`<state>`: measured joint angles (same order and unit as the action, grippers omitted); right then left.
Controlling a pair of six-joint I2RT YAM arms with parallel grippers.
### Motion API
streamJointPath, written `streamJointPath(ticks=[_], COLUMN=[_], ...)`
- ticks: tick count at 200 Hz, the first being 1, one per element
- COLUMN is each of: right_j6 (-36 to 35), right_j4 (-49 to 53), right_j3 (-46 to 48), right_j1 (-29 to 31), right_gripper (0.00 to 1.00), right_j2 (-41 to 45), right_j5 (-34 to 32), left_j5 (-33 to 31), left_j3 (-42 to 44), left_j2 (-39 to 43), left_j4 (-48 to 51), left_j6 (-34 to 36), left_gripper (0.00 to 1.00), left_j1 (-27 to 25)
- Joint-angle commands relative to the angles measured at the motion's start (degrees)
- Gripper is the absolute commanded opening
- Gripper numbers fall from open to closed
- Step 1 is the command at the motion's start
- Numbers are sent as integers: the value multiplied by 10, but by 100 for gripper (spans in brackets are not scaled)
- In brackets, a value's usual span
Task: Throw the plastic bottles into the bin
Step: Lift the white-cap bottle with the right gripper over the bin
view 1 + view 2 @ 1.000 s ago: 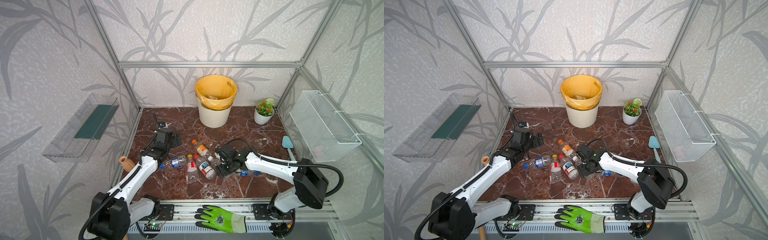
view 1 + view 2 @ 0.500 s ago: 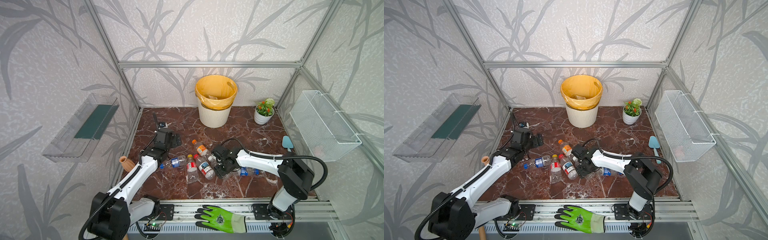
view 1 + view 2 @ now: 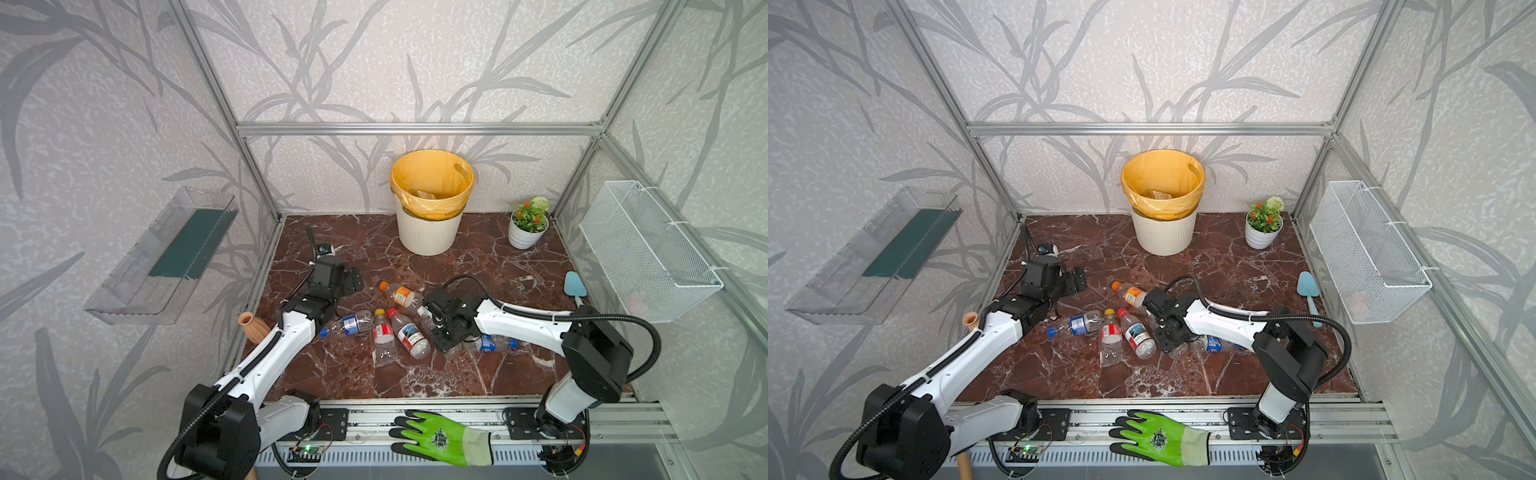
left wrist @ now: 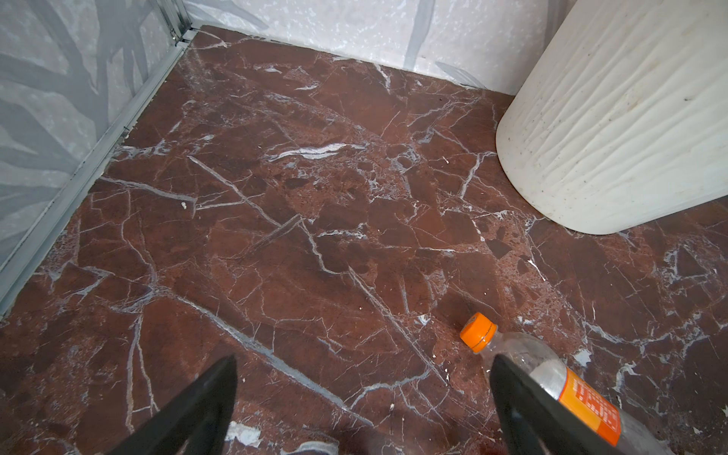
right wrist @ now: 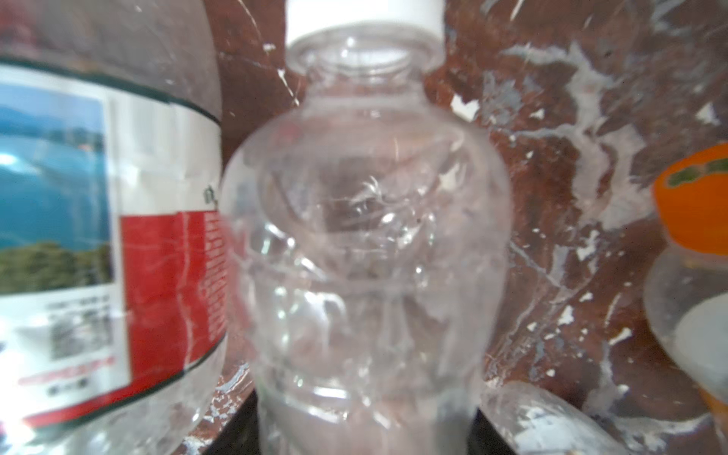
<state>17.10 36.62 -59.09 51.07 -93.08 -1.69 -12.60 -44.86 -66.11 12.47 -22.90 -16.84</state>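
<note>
Clear plastic, white cap: that bottle (image 3: 424, 318) is the target.

Top views: it lies on the table (image 3: 490, 266) on the robot's side of the bin (image 3: 430, 232). Cap end points toward the bin, and the body runs under the right gripper (image 3: 444, 336). Neighbours, all flat on the table:
- red-cap bottle (image 3: 409, 334), close alongside
- yellow-cap bottle (image 3: 382, 332) and blue-cap bottle (image 3: 347, 325), further out on the left arm's side
- orange-cap bottle (image 3: 401, 295), a little nearer the bin

The right arm is on the target. The left gripper (image 3: 1073, 282) sits apart from it, closer to the bin.

Left wrist: fingers (image 4: 220, 378) spread wide, nothing between them but bare marble. The orange-cap bottle (image 4: 524, 348) lies just outside one finger, and the bin wall (image 4: 630, 118) stands beyond.

Right wrist: the target (image 5: 366, 236) fills the view with its cap at the far end, so its long axis runs away from the wrist. The fingers (image 5: 236, 429) show dark on either side of its body, set across the width. Whether they already clamp it cannot be told. The red-cap bottle (image 5: 98, 216) crowds one side, so it may snag on the lift.
</note>
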Motion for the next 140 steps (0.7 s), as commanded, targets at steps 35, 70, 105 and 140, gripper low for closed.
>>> streamJointPath(ticks=[35,70,105,140], right_j6=[-28,-69,-116,-180], right_j4=[-53,-161,-268,-395], right_j3=[32,61,33,-37], right_j1=[4,-1,-55,-118], right_gripper=[53,49,46,46], right_j2=[132,239,311,318], right_j5=[-69,-166,-193,-164], left_j5=[-16,-12,-12,-13], left_j3=[0,-2,4,1], left_j2=[-3,-7,4,7], left_j4=[11,7,0,8], left_j6=[-2,-4,2,6], left_gripper=[99,99,99,99], left_j1=[-2,-3,-3,-4])
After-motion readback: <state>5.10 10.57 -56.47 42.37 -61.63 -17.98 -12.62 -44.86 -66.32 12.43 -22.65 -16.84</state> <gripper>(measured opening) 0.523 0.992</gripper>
